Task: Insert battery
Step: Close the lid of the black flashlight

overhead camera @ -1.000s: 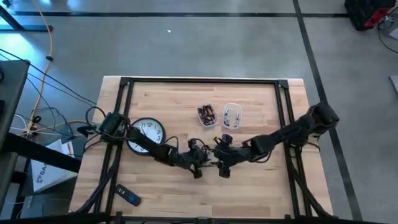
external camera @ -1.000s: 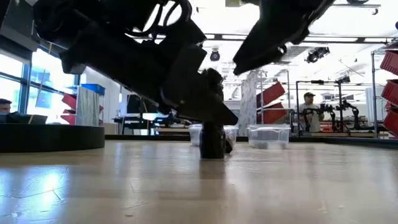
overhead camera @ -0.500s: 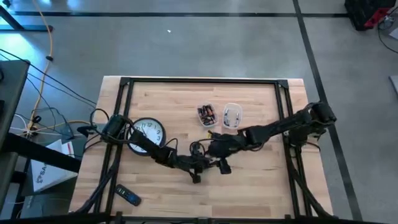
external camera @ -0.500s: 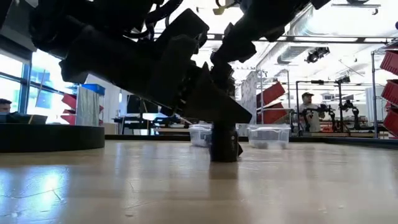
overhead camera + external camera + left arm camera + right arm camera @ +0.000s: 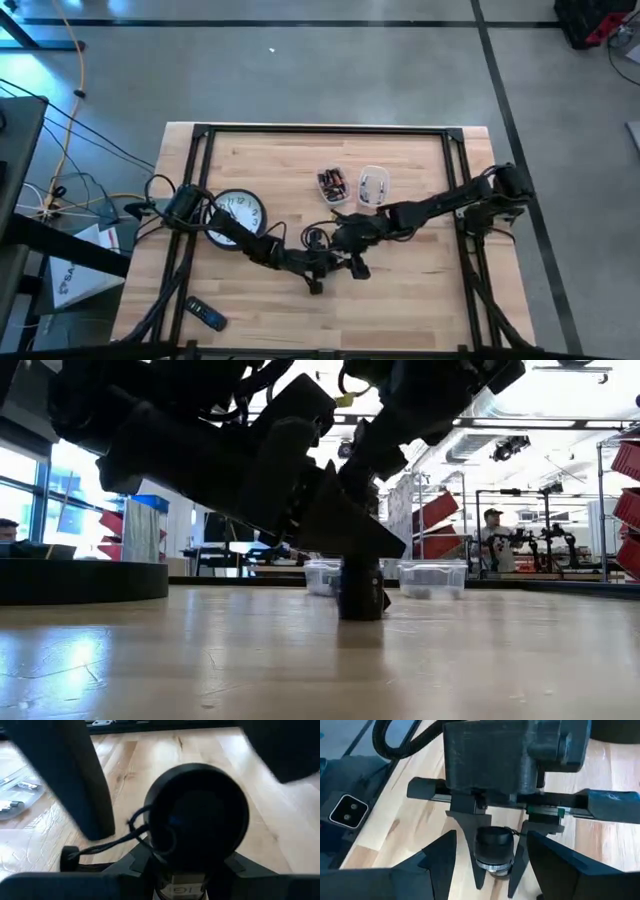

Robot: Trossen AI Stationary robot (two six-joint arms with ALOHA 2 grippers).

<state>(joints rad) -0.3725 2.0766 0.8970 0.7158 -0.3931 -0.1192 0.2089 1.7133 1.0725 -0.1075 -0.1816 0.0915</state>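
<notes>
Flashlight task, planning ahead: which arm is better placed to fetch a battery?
Right. The left gripper is shut on the upright flashlight; the right gripper is open and empty.

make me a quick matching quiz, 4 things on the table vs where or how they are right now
Things:
1. wall clock
2. remote
3. flashlight
4. battery tray

Places or states:
A. standing upright between the left gripper's fingers
B. flat under the left arm
C. far half of the table, beside a second clear tray
D. near left corner

Pairs: 1-B, 2-D, 3-A, 4-C
</notes>
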